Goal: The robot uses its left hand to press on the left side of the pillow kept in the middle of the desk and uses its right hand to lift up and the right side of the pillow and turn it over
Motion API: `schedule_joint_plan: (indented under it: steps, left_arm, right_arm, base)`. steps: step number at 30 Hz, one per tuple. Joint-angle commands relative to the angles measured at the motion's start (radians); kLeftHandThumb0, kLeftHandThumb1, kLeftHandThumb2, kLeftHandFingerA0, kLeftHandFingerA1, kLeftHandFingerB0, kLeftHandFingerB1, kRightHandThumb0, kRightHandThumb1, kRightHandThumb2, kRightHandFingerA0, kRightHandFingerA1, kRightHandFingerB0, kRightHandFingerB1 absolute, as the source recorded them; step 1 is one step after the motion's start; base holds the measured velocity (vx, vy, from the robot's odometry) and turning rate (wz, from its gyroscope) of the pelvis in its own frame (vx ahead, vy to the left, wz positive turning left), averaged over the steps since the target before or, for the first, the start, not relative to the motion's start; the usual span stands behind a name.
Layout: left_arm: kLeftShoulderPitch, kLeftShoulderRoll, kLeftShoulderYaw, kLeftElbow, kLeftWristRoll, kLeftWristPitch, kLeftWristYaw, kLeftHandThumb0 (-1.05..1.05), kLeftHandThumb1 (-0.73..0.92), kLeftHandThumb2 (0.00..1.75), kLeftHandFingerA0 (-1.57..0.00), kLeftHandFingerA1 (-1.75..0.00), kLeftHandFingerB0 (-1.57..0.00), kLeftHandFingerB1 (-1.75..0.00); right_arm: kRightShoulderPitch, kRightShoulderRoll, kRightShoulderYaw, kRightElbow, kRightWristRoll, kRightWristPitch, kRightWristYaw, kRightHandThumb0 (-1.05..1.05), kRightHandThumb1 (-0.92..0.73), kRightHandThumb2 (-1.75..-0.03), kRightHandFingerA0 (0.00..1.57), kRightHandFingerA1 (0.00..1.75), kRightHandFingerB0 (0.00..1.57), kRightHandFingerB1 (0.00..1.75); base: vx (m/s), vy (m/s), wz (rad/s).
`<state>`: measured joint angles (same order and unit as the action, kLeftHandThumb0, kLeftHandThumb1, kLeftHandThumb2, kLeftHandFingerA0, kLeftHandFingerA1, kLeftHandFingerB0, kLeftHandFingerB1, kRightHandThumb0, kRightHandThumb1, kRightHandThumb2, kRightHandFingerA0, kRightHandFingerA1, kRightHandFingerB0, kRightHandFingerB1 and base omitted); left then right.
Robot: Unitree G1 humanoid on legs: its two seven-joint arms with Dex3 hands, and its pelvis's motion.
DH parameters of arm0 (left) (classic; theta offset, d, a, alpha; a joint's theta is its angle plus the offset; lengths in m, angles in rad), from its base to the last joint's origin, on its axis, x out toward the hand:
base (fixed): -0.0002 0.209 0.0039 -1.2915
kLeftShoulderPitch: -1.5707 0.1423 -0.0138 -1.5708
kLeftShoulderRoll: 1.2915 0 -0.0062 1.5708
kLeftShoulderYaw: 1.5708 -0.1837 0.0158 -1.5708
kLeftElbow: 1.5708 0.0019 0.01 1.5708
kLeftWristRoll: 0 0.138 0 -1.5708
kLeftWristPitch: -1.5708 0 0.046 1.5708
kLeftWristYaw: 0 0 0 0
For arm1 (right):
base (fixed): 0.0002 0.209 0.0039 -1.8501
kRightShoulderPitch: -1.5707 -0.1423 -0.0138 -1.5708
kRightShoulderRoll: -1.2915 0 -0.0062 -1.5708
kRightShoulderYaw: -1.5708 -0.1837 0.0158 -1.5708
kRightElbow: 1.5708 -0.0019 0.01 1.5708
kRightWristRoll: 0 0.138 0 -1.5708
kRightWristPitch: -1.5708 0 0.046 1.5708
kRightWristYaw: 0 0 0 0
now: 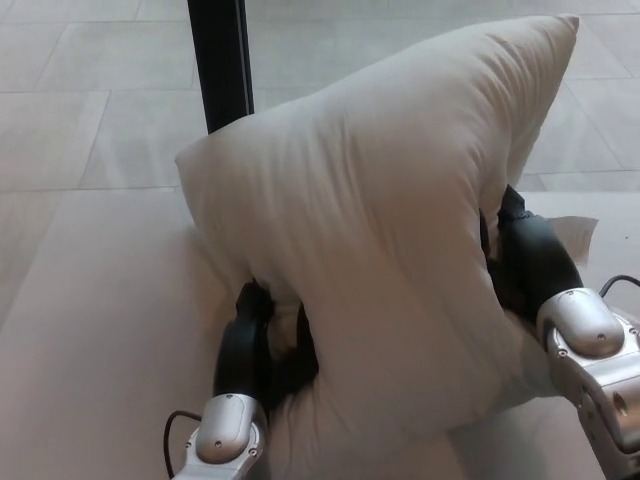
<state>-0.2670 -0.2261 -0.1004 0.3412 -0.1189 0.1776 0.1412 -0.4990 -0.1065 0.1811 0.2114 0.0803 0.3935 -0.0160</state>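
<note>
At the middle of the pale desk (90, 330) the white pillow (380, 240) stands raised on edge, its right side lifted high so that one corner points up toward the far right and its near edge still rests on the desk surface. Low on the left, the left hand (262, 345) is pushed into the pillow's lower left part, its black fingers (250, 300) sunk in a deep fold of the fabric; they press into the cloth, but whether they close around a pinch of it cannot be told. On the right, the right hand (525, 262) lies against the lifted side of the pillow, its black fingers showing where they press into the cloth, but its grasp cannot be told either. Both silver wrists come in from the near edge. Beyond the desk, a black post (220, 65) rises from the grey tiled floor (90, 90) at the far left.
</note>
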Motion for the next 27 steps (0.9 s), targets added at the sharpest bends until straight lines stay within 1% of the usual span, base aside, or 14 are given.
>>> schedule_joint_plan:
  steps: [1,3,4,5,8,9,11,13,14,15,16,20,21,27]
  left_arm:
    - [0.203,-0.407,-0.185,0.334,-0.102,0.003,-0.186,-1.03,0.53,0.86,0.0,-0.05,0.0,0.0]
    - [0.201,-0.401,-0.201,0.342,-0.09,0.004,-0.19,-1.04,0.52,0.85,0.0,-0.03,0.0,0.0]
    - [0.199,-0.403,-0.198,0.344,-0.092,0.005,-0.189,-0.98,0.5,0.87,0.0,-0.08,0.0,-0.07]
    - [0.198,-0.409,-0.19,0.348,-0.097,0.01,-0.184,-0.98,0.49,0.85,0.0,-0.07,0.0,-0.07]
    - [0.212,-0.414,-0.197,0.347,-0.097,0.007,-0.172,-1.03,0.5,0.83,0.0,-0.02,0.0,-0.02]
    - [0.213,-0.417,-0.206,0.355,-0.089,0.009,-0.162,-0.99,0.48,0.83,0.0,-0.06,0.0,-0.05]
    - [0.21,-0.415,-0.222,0.368,-0.075,0.004,-0.165,-0.97,0.49,0.86,0.0,-0.1,0.0,-0.08]
    - [0.207,-0.415,-0.231,0.382,-0.066,-0.008,-0.171,-1.05,0.51,0.88,0.0,-0.09,0.0,-0.05]
    - [0.196,-0.414,-0.233,0.399,-0.055,-0.022,-0.171,-0.84,0.46,0.8,0.0,-0.06,0.0,0.0]
    - [0.191,-0.41,-0.25,0.409,-0.034,-0.031,-0.16,-1.05,0.5,0.84,0.0,-0.07,0.0,-0.01]
    - [0.172,-0.404,-0.261,0.413,-0.013,-0.026,-0.145,-1.05,0.54,0.92,0.0,-0.08,0.0,-0.04]
    - [0.146,-0.378,-0.318,0.419,0.04,-0.014,-0.131,-1.0,0.51,0.88,-0.1,-0.23,0.0,-0.04]
    - [0.149,-0.377,-0.324,0.42,0.043,-0.018,-0.131,-0.73,0.64,0.59,-0.15,-0.64,0.0,0.0]
    - [0.159,-0.372,-0.34,0.456,0.065,-0.039,-0.129,-0.97,0.47,0.83,-0.1,-0.22,0.0,0.0]
  right_arm:
    - [0.194,0.346,0.626,0.136,-0.02,0.094,0.279,-1.0,-0.66,-1.09,0.22,0.65,0.04,0.47]
    - [0.196,0.342,0.664,0.149,-0.047,0.056,0.294,-0.93,-0.63,-1.06,0.21,0.68,0.06,0.49]
    - [0.195,0.339,0.671,0.145,-0.051,0.049,0.295,-0.95,-0.84,-0.65,0.24,0.85,0.11,0.46]
    - [0.197,0.338,0.682,0.147,-0.059,0.041,0.298,-1.05,-0.71,-1.09,0.29,0.77,0.09,0.51]
    - [0.204,0.349,0.689,0.168,-0.066,0.037,0.295,-1.04,-0.71,-1.07,0.46,0.95,0.09,0.5]
    - [0.209,0.358,0.683,0.171,-0.05,0.058,0.296,-0.95,-0.83,-0.65,0.4,0.9,0.1,0.44]
    - [0.213,0.366,0.685,0.19,-0.052,0.051,0.299,-1.05,-0.7,-1.07,0.47,0.88,0.09,0.49]
    - [0.212,0.363,0.701,0.195,-0.062,0.04,0.307,-0.97,-0.84,-0.66,0.36,0.85,0.1,0.43]
    - [0.201,0.355,0.727,0.187,-0.081,0.039,0.312,-1.05,-0.71,-1.09,0.41,0.79,0.07,0.49]
    - [0.192,0.355,0.759,0.194,-0.102,0.037,0.321,-1.01,-0.8,-0.66,0.52,1.26,0.13,0.48]
    - [0.181,0.355,0.763,0.202,-0.11,0.027,0.333,-1.04,-0.78,-0.65,0.53,1.34,0.15,0.51]
    - [0.176,0.342,0.776,0.202,-0.127,0.018,0.349,-1.05,-0.63,-1.03,0.46,1.02,0.15,0.56]
    - [0.174,0.338,0.779,0.207,-0.134,0.014,0.353,-0.96,-0.77,-0.63,0.36,0.86,0.16,0.47]
    - [0.192,0.302,0.784,0.188,-0.146,-0.001,0.354,-1.0,-0.73,-0.62,0.45,1.02,0.2,0.51]
  base:
    - [0.0,0.0,0.0]
    - [0.0,0.0,0.0]
    - [0.0,0.0,0.0]
    - [0.0,0.0,0.0]
    - [0.0,0.0,0.0]
    - [0.0,0.0,0.0]
    - [0.0,0.0,0.0]
    - [0.0,0.0,0.0]
    - [0.0,0.0,0.0]
    - [0.0,0.0,0.0]
    - [0.0,0.0,0.0]
    - [0.0,0.0,0.0]
    - [0.0,0.0,0.0]
    - [0.0,0.0,0.0]
